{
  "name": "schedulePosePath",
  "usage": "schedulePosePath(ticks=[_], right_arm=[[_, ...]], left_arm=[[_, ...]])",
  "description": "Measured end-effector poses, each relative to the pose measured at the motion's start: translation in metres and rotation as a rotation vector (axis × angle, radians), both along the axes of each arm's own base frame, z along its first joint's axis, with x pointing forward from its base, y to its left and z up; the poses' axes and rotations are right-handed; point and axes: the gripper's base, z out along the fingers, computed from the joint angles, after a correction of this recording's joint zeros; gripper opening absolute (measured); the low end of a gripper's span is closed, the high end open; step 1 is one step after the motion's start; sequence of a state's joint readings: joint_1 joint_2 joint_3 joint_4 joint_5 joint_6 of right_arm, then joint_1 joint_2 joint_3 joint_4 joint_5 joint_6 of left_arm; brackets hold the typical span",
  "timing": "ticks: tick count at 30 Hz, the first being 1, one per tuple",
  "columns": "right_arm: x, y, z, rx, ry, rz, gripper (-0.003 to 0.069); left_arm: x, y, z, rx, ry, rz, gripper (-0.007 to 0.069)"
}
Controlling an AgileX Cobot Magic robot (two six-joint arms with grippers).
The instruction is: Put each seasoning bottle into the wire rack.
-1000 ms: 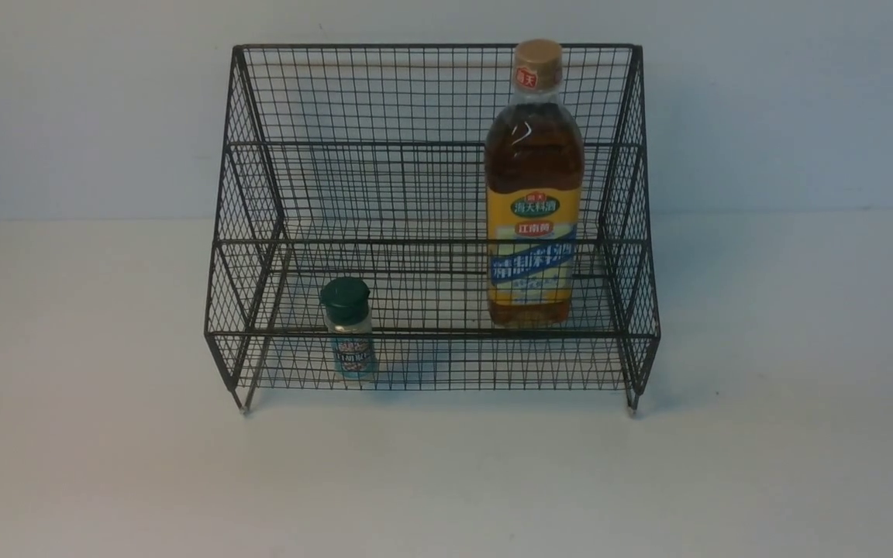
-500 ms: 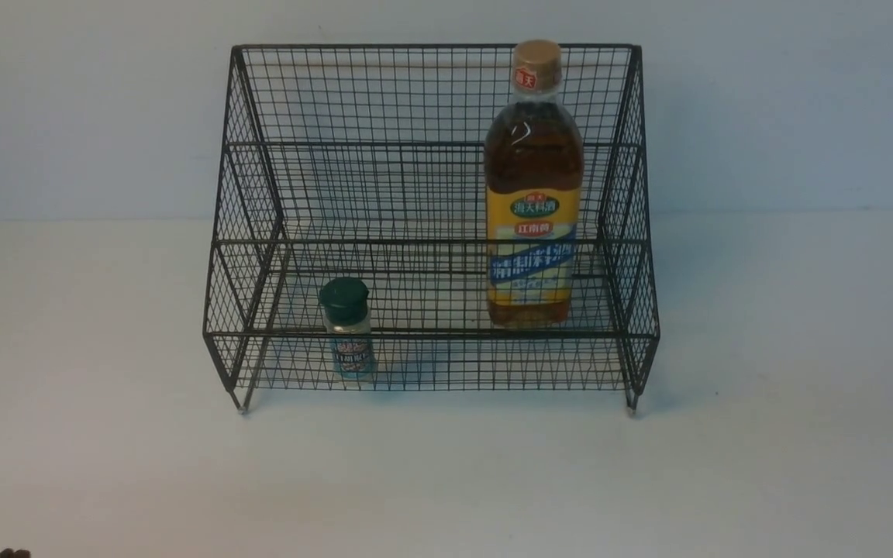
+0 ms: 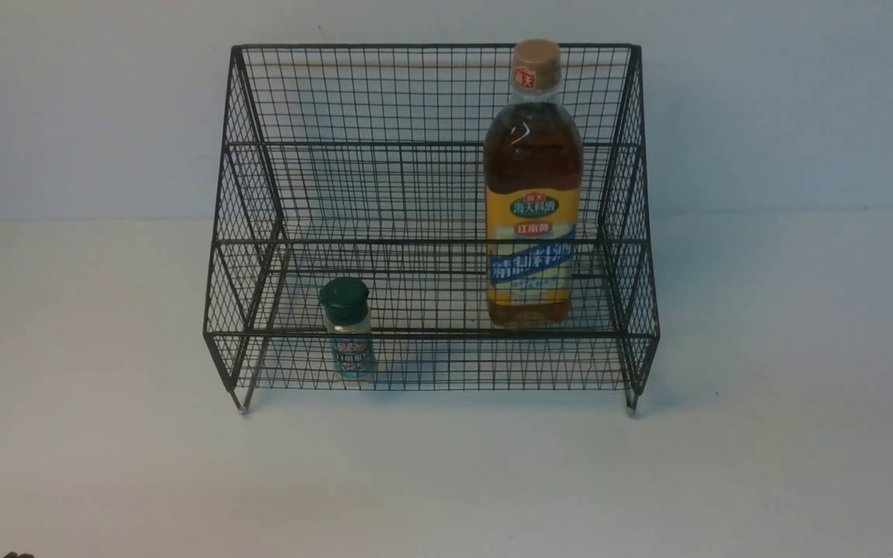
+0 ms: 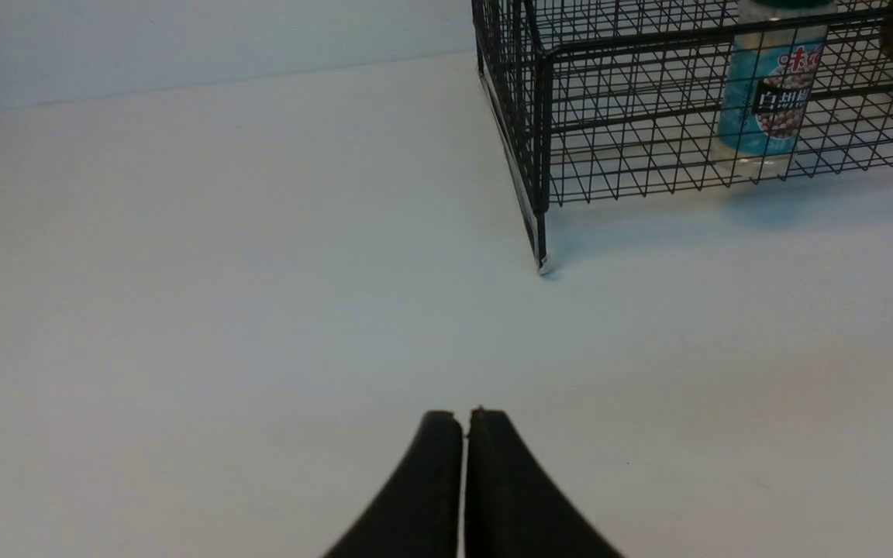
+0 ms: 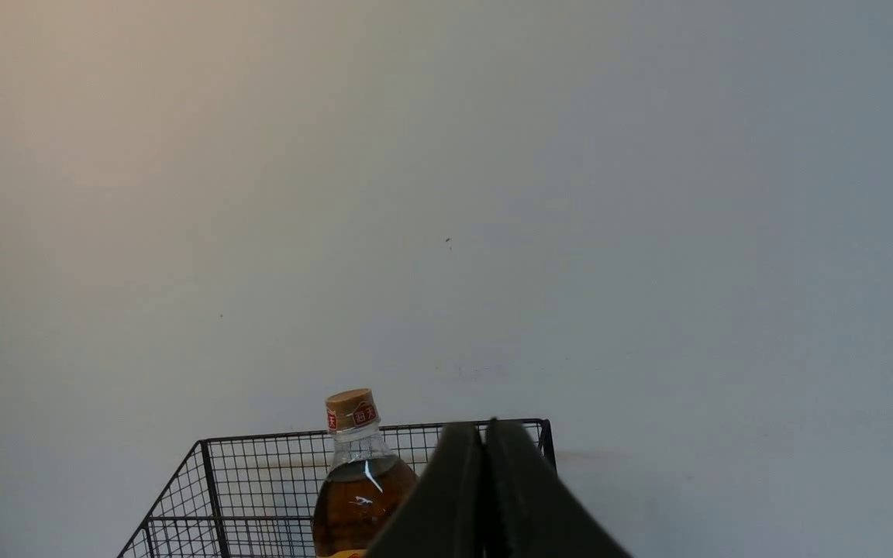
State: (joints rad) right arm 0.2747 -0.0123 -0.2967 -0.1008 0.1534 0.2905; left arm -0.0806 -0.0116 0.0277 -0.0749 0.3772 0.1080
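Note:
The black wire rack (image 3: 431, 335) stands mid-table. Upright on its lower tier are both seasoning bottles. The small clear jar (image 3: 347, 329) with green cap and teal label is at front left. The tall amber bottle (image 3: 533, 194) with tan cap is to the right. My left gripper (image 4: 464, 418) is shut and empty, low over bare table, well short of the rack's left front foot (image 4: 542, 267); the jar (image 4: 772, 101) shows behind the mesh. My right gripper (image 5: 484, 430) is shut and empty, held high in front of the rack's top rim (image 5: 260, 443), beside the tall bottle's cap (image 5: 351, 409).
The white table (image 3: 446, 480) spreads wide around the rack, with a pale wall (image 3: 74, 116) right behind it. A dark tip of my left arm (image 3: 16, 556) shows at the bottom left edge of the front view.
A dark tip of the left arm has come into the front view's bottom left corner. Rack and both bottles have not moved.

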Motion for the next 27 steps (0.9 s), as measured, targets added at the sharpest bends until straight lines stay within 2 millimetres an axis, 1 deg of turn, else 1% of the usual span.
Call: schedulePosePath(ticks=[15, 19, 22, 24, 26, 27], right_arm=[[0.000, 0.000, 0.000, 0.000, 0.000, 0.000, -0.0015], [0.001, 0.000, -0.002, -0.059, 0.002, -0.025, -0.0015], [0.005, 0.000, -0.012, -0.105, 0.047, -0.049, -0.0015], [0.010, 0.000, -0.025, -0.128, 0.100, -0.080, -0.0015], [0.017, 0.000, -0.044, -0.138, 0.168, -0.110, -0.0015], [0.017, 0.000, -0.046, -0.138, 0.176, -0.113, -0.0015]], left_arm=[[0.000, 0.000, 0.000, 0.000, 0.000, 0.000, -0.0005], [0.000, 0.000, 0.000, 0.001, 0.000, 0.000, -0.0005], [0.000, 0.000, 0.000, 0.001, 0.000, 0.000, -0.0005], [0.000, 0.000, 0.000, 0.001, 0.000, 0.000, -0.0005], [0.000, 0.000, 0.000, 0.001, 0.000, 0.000, -0.0005], [0.000, 0.000, 0.000, 0.001, 0.000, 0.000, -0.0005]])
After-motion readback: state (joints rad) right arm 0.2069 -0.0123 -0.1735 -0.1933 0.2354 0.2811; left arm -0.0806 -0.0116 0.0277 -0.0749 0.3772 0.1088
